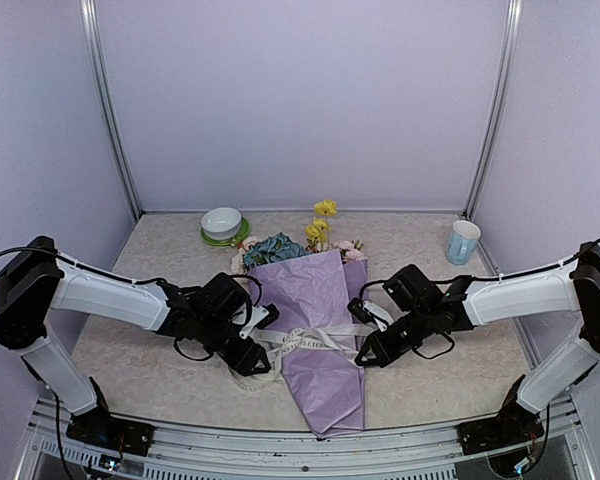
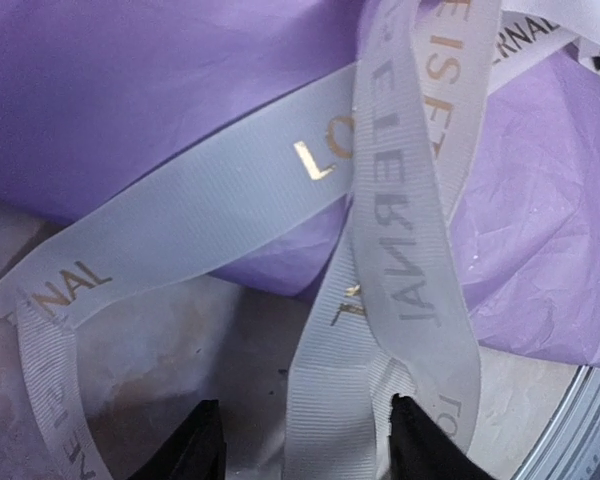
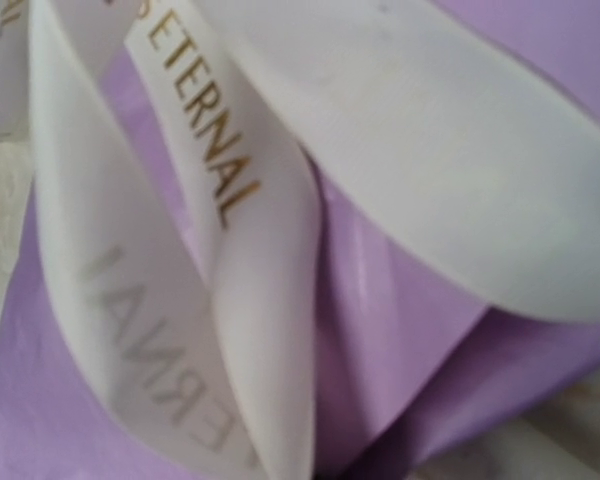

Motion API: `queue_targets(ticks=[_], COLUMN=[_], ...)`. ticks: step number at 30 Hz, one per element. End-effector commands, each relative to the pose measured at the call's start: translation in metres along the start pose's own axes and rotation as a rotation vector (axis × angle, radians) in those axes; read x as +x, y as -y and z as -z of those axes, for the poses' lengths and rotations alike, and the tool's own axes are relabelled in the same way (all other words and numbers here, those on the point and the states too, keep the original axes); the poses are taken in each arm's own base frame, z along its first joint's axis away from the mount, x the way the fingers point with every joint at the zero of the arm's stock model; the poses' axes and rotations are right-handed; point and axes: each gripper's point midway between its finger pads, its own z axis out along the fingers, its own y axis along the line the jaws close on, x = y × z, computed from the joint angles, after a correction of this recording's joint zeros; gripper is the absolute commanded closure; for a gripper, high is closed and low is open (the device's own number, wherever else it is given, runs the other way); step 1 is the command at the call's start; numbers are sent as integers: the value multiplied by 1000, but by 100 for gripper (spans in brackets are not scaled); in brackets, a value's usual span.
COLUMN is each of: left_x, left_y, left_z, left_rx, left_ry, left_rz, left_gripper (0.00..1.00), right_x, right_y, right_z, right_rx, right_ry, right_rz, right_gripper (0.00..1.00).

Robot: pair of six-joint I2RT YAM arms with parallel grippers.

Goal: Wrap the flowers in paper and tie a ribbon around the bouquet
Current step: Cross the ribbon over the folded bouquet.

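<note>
The bouquet lies in the middle of the table, a lilac paper (image 1: 325, 385) cone with its point toward me. The flowers (image 1: 275, 248) show blue and yellow at its far end. The cream ribbon (image 1: 310, 341) with printed lettering crosses the cone's waist. My left gripper (image 1: 255, 365) sits at the cone's left side. In the left wrist view it (image 2: 310, 445) is open, its dark fingertips (image 2: 205, 445) either side of a ribbon (image 2: 210, 200) strand over the table top. My right gripper (image 1: 363, 357) is at the cone's right side, shut on a ribbon (image 3: 430, 150) loop; its fingers are hidden.
A white bowl on a green plate (image 1: 222, 224) stands at the back left. A pale blue cup (image 1: 463, 241) stands at the back right. The table's metal front rail (image 2: 580, 430) runs close to the left gripper. Loose ribbon coils lie left of the cone (image 1: 252, 382).
</note>
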Motion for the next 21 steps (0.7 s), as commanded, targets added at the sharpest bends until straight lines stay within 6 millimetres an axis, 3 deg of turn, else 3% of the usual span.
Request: queue_targets(ticks=[1, 2, 3, 4, 9, 12, 17, 21], left_x=[13, 14, 11, 5, -47, -64, -52, -44], left_y=[5, 3, 1, -3, -27, -41, -85, -114], left_z=[-11, -12, -11, -9, 35, 64, 75, 84], left_rx=[47, 42, 27, 2, -167, -205, -293, -358], left_ry=[-58, -65, -62, -46, 161, 269, 292, 342], left_rz=[9, 9, 8, 9, 35, 82, 220, 314], left_gripper=[59, 71, 90, 100, 100, 100, 100, 100], right_x=[-17, -18, -20, -22, -31, -31, -30, -33], right_y=[-8, -10, -13, -15, -49, -70, -78, -70], right_z=[9, 10, 12, 15, 42, 64, 94, 114], right_rx=[-28, -36, -49, -66, -285, -451, -577, -650], right_ry=[43, 45, 49, 54, 83, 103, 151, 233], right_rz=[25, 29, 34, 40, 92, 124, 130, 89], right_gripper=[100, 100, 100, 100, 100, 100, 100, 100])
